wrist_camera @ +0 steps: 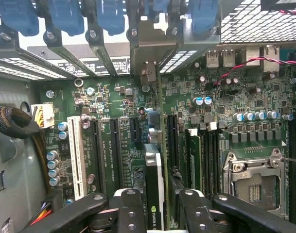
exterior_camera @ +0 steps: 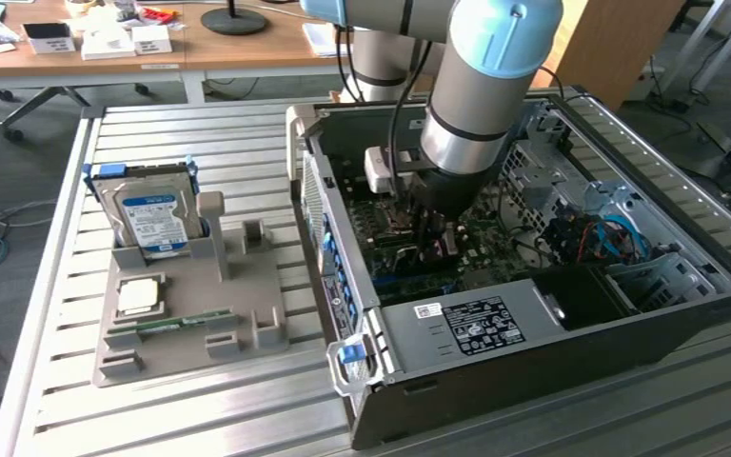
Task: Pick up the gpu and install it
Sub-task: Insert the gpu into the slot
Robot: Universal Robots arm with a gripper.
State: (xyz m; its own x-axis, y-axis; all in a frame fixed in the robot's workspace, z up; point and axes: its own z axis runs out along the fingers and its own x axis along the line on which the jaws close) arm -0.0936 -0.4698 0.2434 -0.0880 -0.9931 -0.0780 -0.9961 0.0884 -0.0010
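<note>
Tool (wrist_camera: pixel 155 206) gripping gpu (wrist_camera: pixel 154 179), inside computer case (exterior_camera: pixel 670 328)

Big round silver arm (exterior_camera: pixel 474 105) w/ light blue caps at the joints, black ring near wrist. White box + black cable on its side. Black gripper (wrist_camera: pixel 155 208), shiny round screws on the fingers (wrist_camera: pixel 130 213).

My arm (exterior_camera: pixel 486 86) stands almost vertical, the wrist pointing straight down. My gripper (wrist_camera: pixel 155 206) is closed on the gpu (wrist_camera: pixel 154 184), one finger (wrist_camera: pixel 130 213) at each side.
</note>
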